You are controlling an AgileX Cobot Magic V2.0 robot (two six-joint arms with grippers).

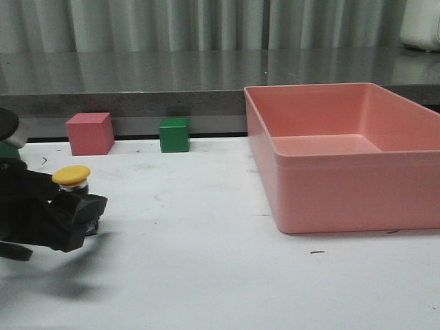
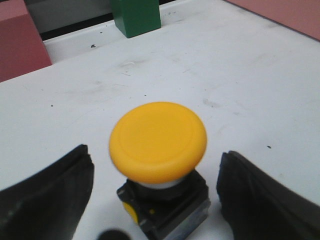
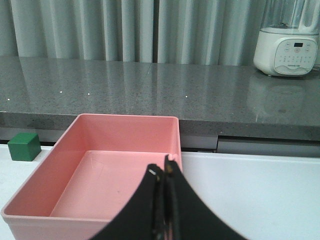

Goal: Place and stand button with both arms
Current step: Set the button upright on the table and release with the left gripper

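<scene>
The push-button looked rigid, top-heavy, slick-capped; left jaws stood apart flanking its blocky body, right jaws together.

White table carries pink bin, pink cube, green cube, button.

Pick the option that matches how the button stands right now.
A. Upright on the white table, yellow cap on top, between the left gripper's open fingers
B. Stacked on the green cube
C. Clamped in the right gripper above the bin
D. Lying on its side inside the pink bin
A: the button stands cap-up on the table, with the left gripper's fingers spread apart on either side of it, not touching.
</scene>
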